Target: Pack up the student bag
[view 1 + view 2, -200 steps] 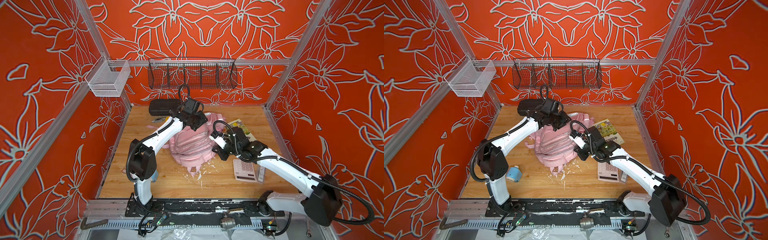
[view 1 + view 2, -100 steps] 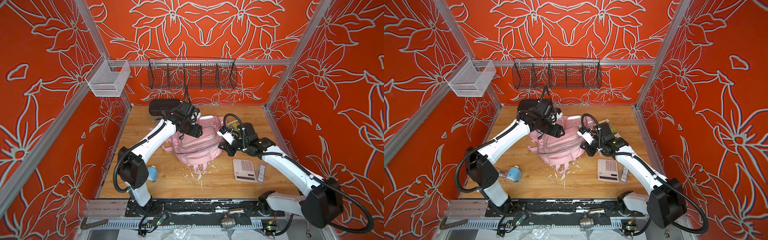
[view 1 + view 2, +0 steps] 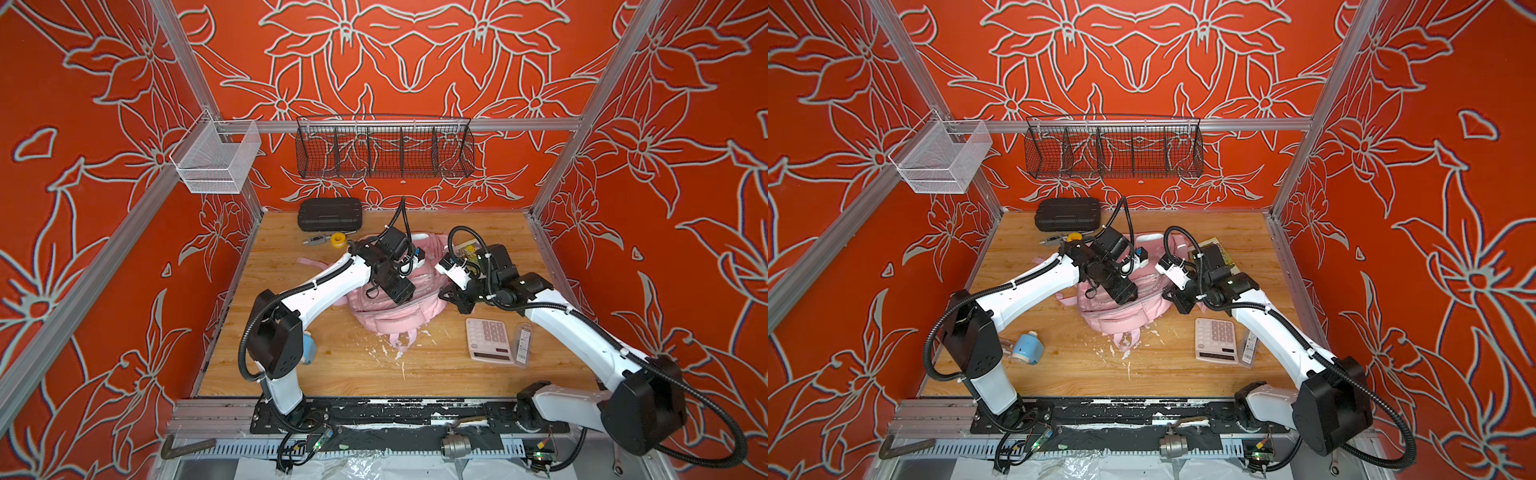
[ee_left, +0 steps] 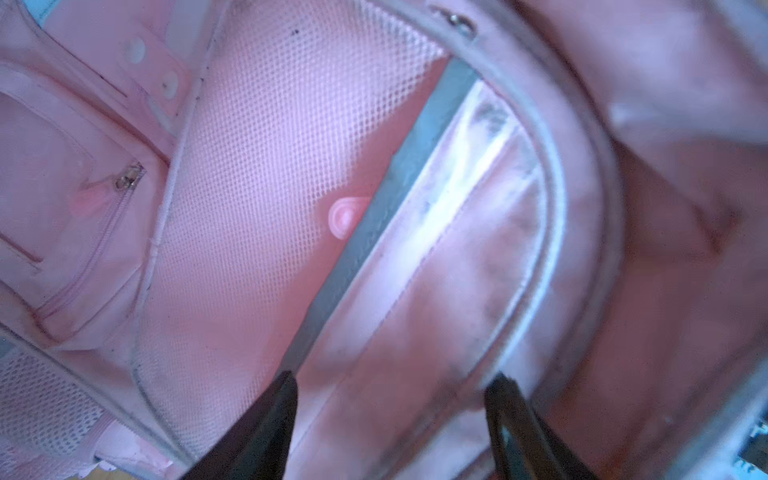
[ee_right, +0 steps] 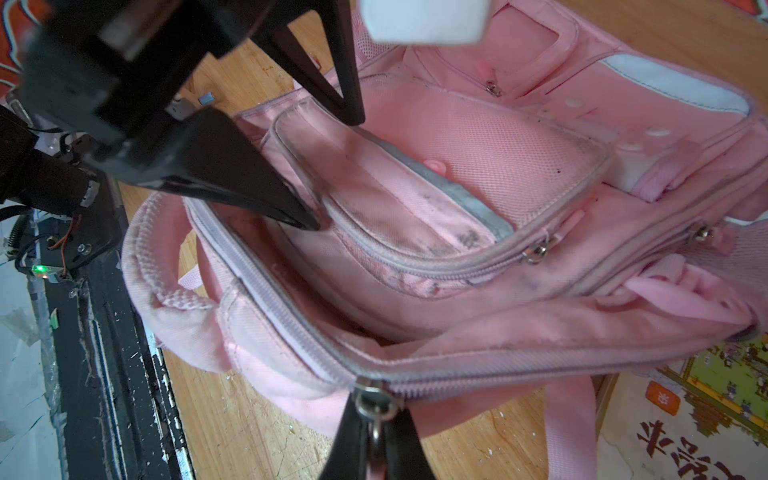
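Bare wooden tabletop lies open at lower centre in both top views. Mid-frame, the unzipped pink backpack gapes, the left gripper spread at its mouth; a calculator blocks the lower right.

Black case (rear), wire basket

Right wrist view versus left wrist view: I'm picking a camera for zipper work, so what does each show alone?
Only the right wrist: the right gripper shut on a zipper pull, a padded pink strap, a printed book. Only the left wrist: nothing new, just a closer look. Both: the open left gripper and, on the student bag, the mesh pocket with its grey strip.
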`<state>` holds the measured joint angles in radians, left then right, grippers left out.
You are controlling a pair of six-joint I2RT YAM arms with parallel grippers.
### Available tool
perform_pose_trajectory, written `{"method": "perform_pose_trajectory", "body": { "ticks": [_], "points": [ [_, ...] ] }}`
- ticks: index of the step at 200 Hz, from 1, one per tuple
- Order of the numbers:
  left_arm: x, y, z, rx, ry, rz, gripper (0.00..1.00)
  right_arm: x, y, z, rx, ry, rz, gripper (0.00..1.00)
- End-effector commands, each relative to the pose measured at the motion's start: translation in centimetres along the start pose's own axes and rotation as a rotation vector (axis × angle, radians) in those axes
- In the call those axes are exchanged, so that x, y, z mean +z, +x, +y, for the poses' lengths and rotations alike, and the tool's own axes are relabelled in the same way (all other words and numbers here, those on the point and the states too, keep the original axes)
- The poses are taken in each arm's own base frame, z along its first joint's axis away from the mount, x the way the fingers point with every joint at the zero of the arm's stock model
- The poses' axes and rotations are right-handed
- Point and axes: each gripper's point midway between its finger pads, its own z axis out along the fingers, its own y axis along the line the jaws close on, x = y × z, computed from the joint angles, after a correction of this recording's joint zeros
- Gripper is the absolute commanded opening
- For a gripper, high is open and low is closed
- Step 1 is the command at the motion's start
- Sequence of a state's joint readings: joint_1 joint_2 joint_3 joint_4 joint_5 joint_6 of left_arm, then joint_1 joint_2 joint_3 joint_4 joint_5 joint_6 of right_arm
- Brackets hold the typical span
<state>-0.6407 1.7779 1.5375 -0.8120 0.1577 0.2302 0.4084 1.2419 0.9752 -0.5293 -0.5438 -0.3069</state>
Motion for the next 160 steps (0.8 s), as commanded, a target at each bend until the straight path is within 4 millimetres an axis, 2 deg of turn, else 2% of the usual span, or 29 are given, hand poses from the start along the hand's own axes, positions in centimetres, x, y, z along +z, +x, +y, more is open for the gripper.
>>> {"method": "perform_pose_trajectory", "body": {
  "ticks": [1, 18, 26, 42, 65, 94, 117, 142, 160],
  "points": [
    [1.2, -0.3, 1.0, 0.020, -0.040, 0.012, 0.68, -1.1, -3.0, 0.6, -0.078, -0.032, -0.094, 0.00],
    [2.0, -0.2, 1.2, 0.016, -0.061, 0.030, 0.61, -0.9, -2.9, 0.5, -0.080, -0.030, -0.085, 0.00],
    [2.3, 0.0, 1.4, 0.008, -0.069, 0.039, 0.54, -0.9, -2.8, 0.3, -0.078, -0.024, -0.080, 0.00],
    [2.4, -0.1, 1.5, -0.011, -0.071, 0.042, 0.31, -0.8, -2.7, 0.1, -0.077, -0.011, -0.071, 0.00],
    [0.9, -0.5, 0.9, -0.075, -0.052, 0.013, 0.00, -1.2, -2.9, -0.8, -0.074, 0.029, -0.066, 0.00],
    [-1.5, -0.7, -0.4, -0.254, 0.001, -0.006, 0.00, -2.3, -3.7, -3.7, -0.064, 0.140, -0.050, 0.00],
    [-2.5, -1.2, -1.8, -0.380, 0.079, -0.030, 0.00, -3.0, -4.5, -5.7, -0.083, 0.209, -0.020, 0.00],
    [-2.9, -2.7, -2.5, -0.503, 0.140, -0.080, 0.00, -3.3, -4.9, -6.7, -0.118, 0.239, 0.039, 0.00],
    [-3.0, -4.0, -1.9, -0.589, 0.153, -0.134, 0.00, -3.6, -4.9, -6.5, -0.124, 0.228, 0.061, 0.00]
  ]
}}
